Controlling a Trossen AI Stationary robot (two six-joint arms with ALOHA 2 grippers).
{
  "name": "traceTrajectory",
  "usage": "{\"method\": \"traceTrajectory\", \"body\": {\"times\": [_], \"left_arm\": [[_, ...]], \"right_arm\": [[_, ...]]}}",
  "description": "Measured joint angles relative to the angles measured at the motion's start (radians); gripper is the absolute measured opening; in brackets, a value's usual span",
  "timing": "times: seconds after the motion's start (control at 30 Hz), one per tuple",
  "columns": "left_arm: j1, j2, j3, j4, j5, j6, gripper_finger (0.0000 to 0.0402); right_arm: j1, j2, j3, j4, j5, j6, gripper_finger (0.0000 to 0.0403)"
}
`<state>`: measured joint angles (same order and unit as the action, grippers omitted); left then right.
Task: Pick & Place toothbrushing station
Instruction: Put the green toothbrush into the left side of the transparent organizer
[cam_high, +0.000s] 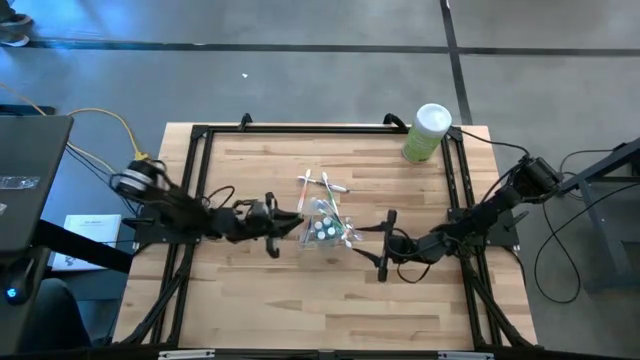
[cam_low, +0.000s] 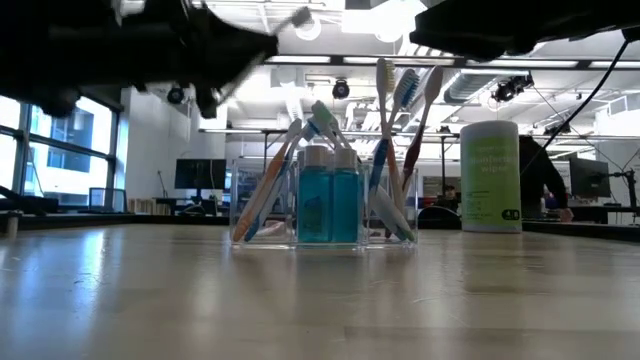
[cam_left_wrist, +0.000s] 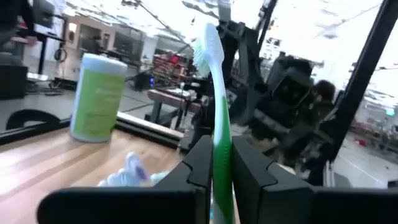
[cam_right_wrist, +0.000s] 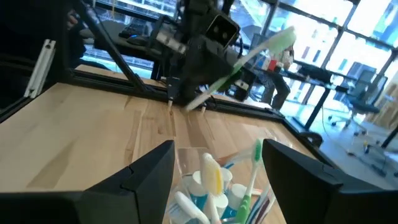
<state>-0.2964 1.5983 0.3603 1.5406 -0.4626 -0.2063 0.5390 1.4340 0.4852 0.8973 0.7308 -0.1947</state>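
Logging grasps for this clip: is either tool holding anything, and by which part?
The left tool grips a green toothbrush by its handle, bristle head up. The right tool is open, holding nothing, beside the clear cup.

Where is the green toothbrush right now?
The left hand pinches the green toothbrush, bristles up, just left of the clear cup at the table's middle.

Table (cam_high: 300, 310): light wooden butcher-block top, sitting inside a black metal frame (cam_high: 196, 170).

Canister (cam_high: 427, 132): tall, pale green with a white lid, standing upright at the table's far right corner.

Yellow cable (cam_high: 118, 125): trailing across the grey floor (cam_high: 300, 85) off the far left corner.

Laptop (cam_high: 25, 180): dark, lying left of the table.

Monitors (cam_low: 200, 175): showing in the room beyond, near large windows (cam_low: 60, 150).
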Motion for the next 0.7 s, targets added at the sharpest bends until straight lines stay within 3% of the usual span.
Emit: {"method": "traceTrajectory", "body": {"times": [0.2,0.5,0.7], "left_arm": [[0.079,0.162,0.033,0.023,0.088,-0.035,0.0027],[0.097,0.159,0.06,0.025,0.134,0.009,0.0027],[0.097,0.167,0.124,0.023,0.148,0.084,0.0027]], "right_arm": [[-0.019,0.0,0.0,-0.039,-0.017,0.065,0.0236],[-0.015,0.0,0.0,-0.058,-0.167,0.187,0.0236],[-0.003,0.0,0.0,-0.064,-0.188,0.202,0.0236]]}}
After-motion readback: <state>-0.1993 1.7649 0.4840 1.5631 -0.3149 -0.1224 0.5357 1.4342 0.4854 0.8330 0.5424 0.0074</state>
